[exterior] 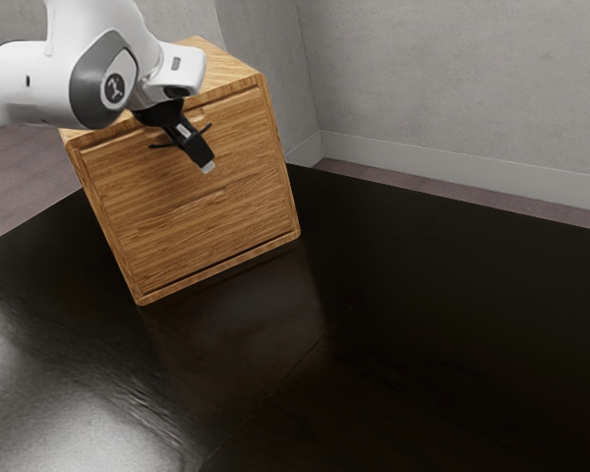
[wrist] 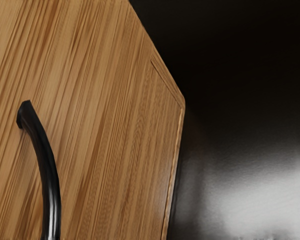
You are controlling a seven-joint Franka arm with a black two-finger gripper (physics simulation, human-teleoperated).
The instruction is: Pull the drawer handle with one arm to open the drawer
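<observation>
Exterior view: the black hand is hanging in the upper left of the frame, angled down toward the frame's right, and is lying directly across the drawer handle. Whether it is clenched on the handle or released, I cannot tell, because its dark shape is merging with the thin dark bar. The white arm is coming in from the upper-left corner and is covering part of the cabinet's top edge.

The handle is sitting high on the front of the wooden cabinet, running roughly along the face and standing slightly off it. The drawer front is appearing level with the rest of the face, as far as this angle is showing. The cabinet is resting on the dark, glossy tabletop, left of frame centre, and its lower edge is reflecting faintly in the surface.

Wrist view: the handle is showing as a curved black bar in the lower left of the frame, one end meeting the striped wood front. The tabletop is lying dark beyond the cabinet's edge.

Behind the cabinet, in the exterior view, a grey wall with a pale baseboard is closing off the upper right.
</observation>
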